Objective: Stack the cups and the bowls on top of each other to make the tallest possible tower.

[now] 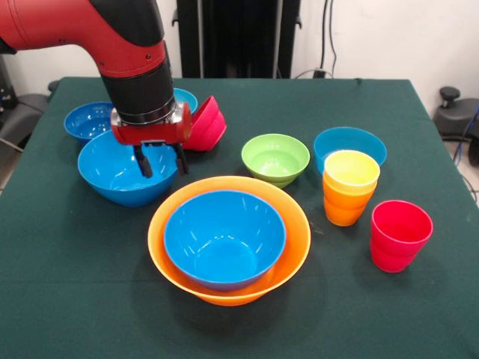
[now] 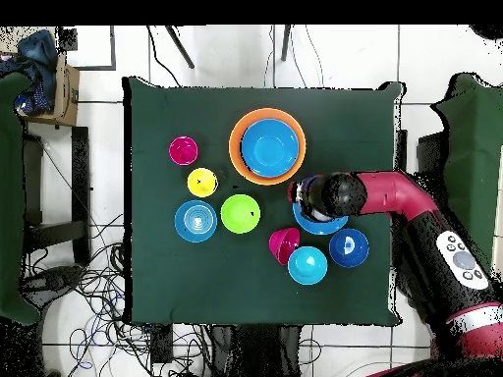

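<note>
The tower is a large orange bowl (image 1: 296,241) with a blue bowl (image 1: 224,238) nested in it, at the table's middle front; it also shows in the overhead view (image 2: 237,147). My gripper (image 1: 159,160) is open and empty. It hangs over the near rim of another large blue bowl (image 1: 112,176), just left of and behind the tower. A yellow cup (image 1: 351,169) sits inside an orange cup (image 1: 342,206) at the right. A red cup (image 1: 400,233) stands alone further right. A green bowl (image 1: 275,157) sits in the middle.
A red bowl (image 1: 209,124) lies tipped on its side behind the gripper. A dark-blue bowl (image 1: 86,120) and a light-blue bowl (image 1: 188,97) sit at the back left. Another light-blue bowl (image 1: 350,141) stands behind the stacked cups.
</note>
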